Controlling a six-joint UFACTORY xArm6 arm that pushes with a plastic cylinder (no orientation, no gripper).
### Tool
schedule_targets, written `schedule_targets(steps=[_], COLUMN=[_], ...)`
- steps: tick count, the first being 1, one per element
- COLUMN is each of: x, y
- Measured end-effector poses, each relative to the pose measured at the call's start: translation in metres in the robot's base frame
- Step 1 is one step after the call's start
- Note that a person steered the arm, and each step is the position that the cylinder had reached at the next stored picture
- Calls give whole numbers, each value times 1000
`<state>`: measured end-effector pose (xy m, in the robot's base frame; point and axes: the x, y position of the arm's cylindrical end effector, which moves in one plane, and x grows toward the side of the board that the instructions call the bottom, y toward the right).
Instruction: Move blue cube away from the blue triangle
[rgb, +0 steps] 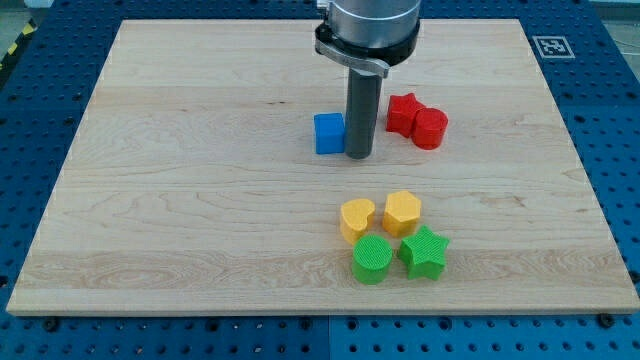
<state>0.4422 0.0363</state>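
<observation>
A: Position of my tip?

B: Planted on the board, touching or just beside the blue cube, on its view's-right side.

A: Jaws?

B: None fitted; bare rod, nothing to spread or pinch.

A: Blue triangle?

B: Not visible anywhere; possibly hidden behind the rod, cannot tell.

A: Neighbours?

B: Red star and red cylinder just right of the rod. Likely push: leftward, cube ahead of the tip.

Wooden board carries blue cube, red star, red cylinder – lower down, yellow heart, yellow hexagon, green cylinder, green star.
</observation>
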Motion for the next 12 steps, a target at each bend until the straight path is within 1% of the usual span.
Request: schedule_targets(steps=[1, 2, 3, 4, 5, 6, 8, 9, 10, 12], x=[-7, -10, -10, -10, -14, -36, -14, -17, -22, -18], y=[23, 32, 0, -13, -14, -16, -29, -36, -55, -102])
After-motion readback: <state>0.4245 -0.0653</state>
